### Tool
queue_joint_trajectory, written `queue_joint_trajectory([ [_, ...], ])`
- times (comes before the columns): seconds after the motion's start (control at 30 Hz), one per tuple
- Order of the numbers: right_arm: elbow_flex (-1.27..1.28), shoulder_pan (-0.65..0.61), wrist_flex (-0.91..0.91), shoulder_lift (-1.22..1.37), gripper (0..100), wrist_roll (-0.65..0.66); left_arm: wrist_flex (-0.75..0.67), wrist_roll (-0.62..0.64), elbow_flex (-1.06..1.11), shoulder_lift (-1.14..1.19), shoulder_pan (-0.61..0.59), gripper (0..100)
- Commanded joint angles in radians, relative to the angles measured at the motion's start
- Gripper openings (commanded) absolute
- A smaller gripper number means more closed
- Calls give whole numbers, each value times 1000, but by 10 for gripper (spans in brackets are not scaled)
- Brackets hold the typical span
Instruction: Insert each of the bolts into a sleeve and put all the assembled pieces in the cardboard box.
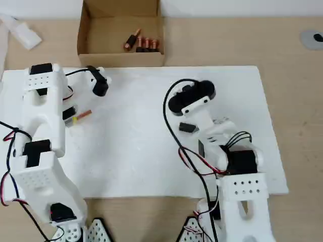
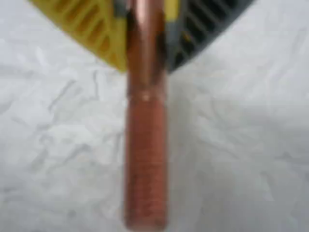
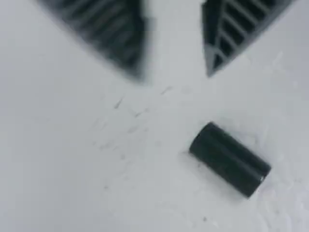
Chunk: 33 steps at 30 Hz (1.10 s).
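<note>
The bolt (image 2: 145,145) is clenched near its head by the left fingers (image 2: 96,34). Its threaded shank stands free beyond them, over the white sheet (image 1: 141,151) on the left of the table (image 1: 292,75). The right fingers (image 3: 111,34) are spread and grasp nothing. The sleeve (image 3: 229,159) lies on its side on the sheet, near them but not between them. Several assembled pieces (image 1: 144,44) lie in the box (image 1: 121,59) at the far edge.

The step in hand is judged to be the pickup of the sleeve, so that it can be met with the bolt. The right fingers should be set astride the middle of the sleeve, square to its axis, before they are closed; a round body touched on one side only is likely to be rolled away. The barrel should be gripped with both ends left clear, so that the bore is not blocked.

For the insertion, the bore should be lined up with the shank before any push is made, since a slight tilt could catch on the thread. The bolt is best held steady while the sleeve is slid on.
</note>
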Motion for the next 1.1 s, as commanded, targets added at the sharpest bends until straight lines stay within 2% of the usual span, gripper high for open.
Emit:
queue_joint_trajectory([
  [0.0,30,-13,-43,8,205,-63,51,54,-84,-22,11,14],
  [0.13,79,-15,-129,8,203,-206,66,109,-109,-19,14,23],
  [0.3,151,-18,-281,10,205,-408,69,115,-106,-22,6,80],
  [0.43,209,-19,-311,31,208,-440,98,115,-104,-16,8,82],
  [0.53,214,-12,-311,116,270,-457,115,117,-104,-15,11,82],
  [0.63,179,-5,-327,216,322,-568,115,118,-104,-15,8,82],
  [0.77,70,-8,-325,360,331,-657,115,166,-107,-15,14,82],
  [0.97,-82,-24,-311,573,329,-652,117,204,-103,-15,6,82],
  [1.0,-114,-24,-287,598,329,-611,117,204,-97,-15,6,82],
  [1.07,-214,-35,-187,641,329,-440,117,201,-71,-19,6,82],
])
